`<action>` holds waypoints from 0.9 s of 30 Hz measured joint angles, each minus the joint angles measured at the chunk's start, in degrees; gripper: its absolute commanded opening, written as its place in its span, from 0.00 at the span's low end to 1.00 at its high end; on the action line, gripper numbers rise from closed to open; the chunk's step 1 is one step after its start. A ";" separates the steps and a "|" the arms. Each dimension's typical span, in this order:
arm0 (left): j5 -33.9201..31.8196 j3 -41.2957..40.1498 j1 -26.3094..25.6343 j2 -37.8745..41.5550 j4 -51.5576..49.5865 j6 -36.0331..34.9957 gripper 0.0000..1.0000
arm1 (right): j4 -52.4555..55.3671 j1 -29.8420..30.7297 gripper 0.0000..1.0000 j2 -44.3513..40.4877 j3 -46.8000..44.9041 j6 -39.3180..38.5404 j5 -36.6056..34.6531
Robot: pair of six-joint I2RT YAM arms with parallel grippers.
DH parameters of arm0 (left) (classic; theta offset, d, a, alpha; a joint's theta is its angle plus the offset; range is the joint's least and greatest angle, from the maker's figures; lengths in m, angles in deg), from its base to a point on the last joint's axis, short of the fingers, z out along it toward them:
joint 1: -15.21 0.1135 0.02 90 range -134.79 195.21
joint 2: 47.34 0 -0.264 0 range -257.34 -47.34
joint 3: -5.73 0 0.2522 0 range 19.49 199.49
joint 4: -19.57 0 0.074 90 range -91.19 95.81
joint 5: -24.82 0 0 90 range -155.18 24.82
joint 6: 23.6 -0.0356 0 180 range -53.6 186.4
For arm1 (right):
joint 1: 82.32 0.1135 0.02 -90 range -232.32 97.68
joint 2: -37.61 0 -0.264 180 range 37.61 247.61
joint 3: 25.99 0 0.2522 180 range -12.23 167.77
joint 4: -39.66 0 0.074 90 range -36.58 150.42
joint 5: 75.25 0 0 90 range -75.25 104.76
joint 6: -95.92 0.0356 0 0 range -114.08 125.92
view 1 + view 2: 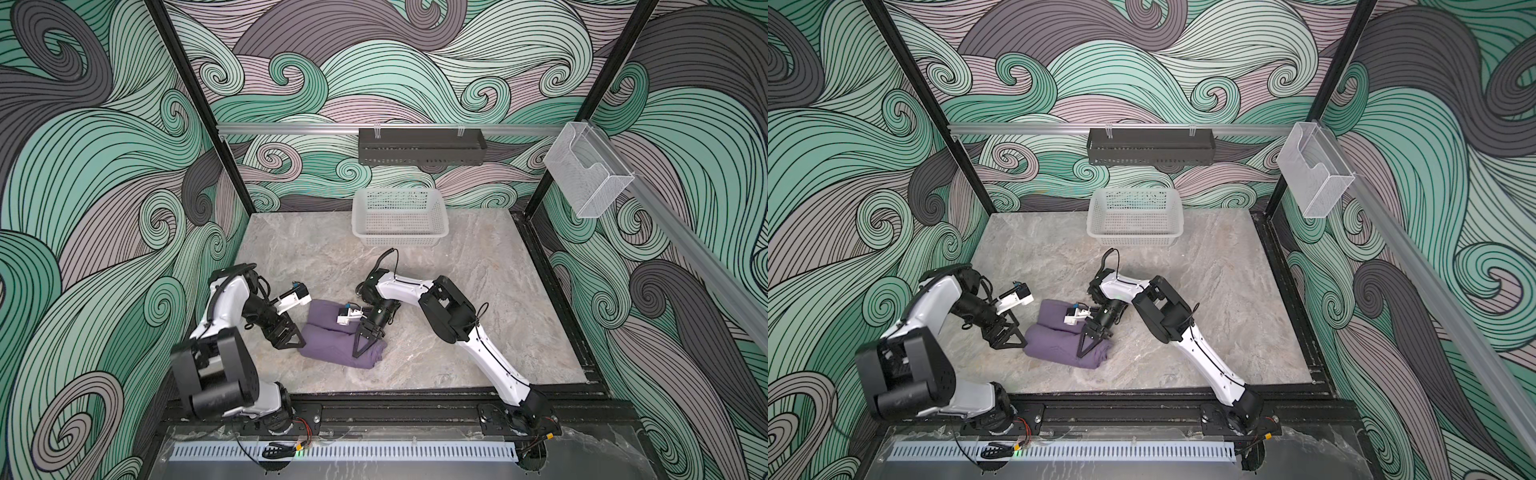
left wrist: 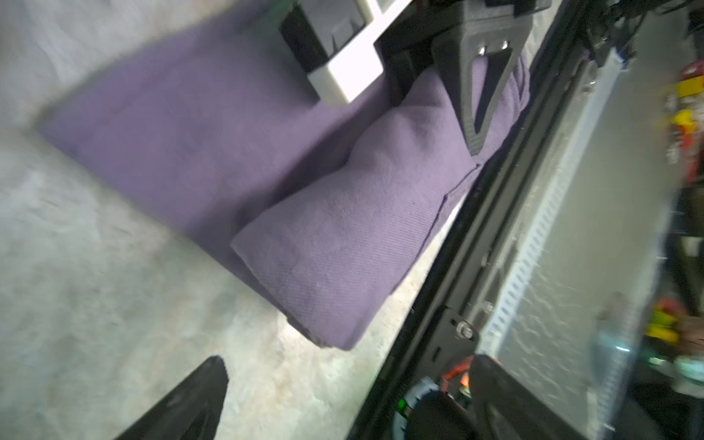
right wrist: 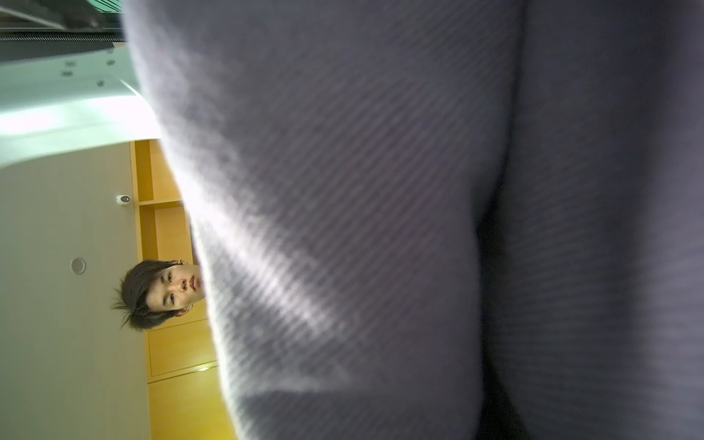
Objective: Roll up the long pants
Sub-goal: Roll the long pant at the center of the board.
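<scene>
1. Long pants (image 1: 332, 337) — a rolled bundle on the worktop (image 1: 457, 291), front-left.
2. Right claw (image 1: 360, 350) grasps one end; left claw (image 1: 297, 339) released, just beside the other.
3. Likely the final turn — next needs a gentle let-go without unrolling.

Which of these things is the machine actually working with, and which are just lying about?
In use: long pants, bundled up; right tool, gripping them; left tool, open beside them.
Lying about: white basket; black rack; clear holder.
</scene>
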 measured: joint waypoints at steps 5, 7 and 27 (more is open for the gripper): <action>5.33 -8.79 -3.45 9.09 10.14 -0.17 0.99 | 5.73 -0.79 0.12 0.48 -0.63 -5.44 -2.27; 7.50 -6.16 -5.22 3.76 10.75 -1.05 0.99 | 7.39 -1.62 0.11 -0.37 -3.15 -7.04 -3.98; 8.98 -2.29 -20.52 -10.10 1.77 -5.07 0.99 | 7.45 -4.44 0.11 -2.54 -5.86 -6.78 -11.04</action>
